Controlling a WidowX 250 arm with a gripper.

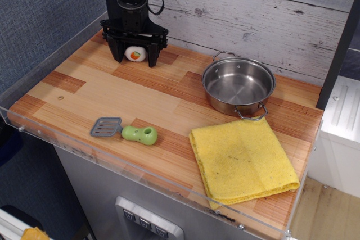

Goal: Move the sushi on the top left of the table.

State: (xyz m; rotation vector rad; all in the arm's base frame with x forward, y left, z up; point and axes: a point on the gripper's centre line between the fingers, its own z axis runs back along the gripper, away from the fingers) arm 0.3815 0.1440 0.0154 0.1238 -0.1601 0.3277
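Observation:
The sushi (135, 54), a small roll with a white rice ring and an orange and green centre, rests on the table (101, 91) at its back left corner. My black gripper (135, 59) stands straight above it, with one finger on each side of the roll. The fingers (152, 59) are spread with a small gap to the sushi, so the gripper is open and the roll lies on the wood.
A steel pot (238, 85) stands at the back right. A yellow cloth (242, 160) lies at the front right. A green-handled toy spatula (126, 131) lies at the front left. A clear acrylic rim (140, 179) edges the table, and a plank wall is behind.

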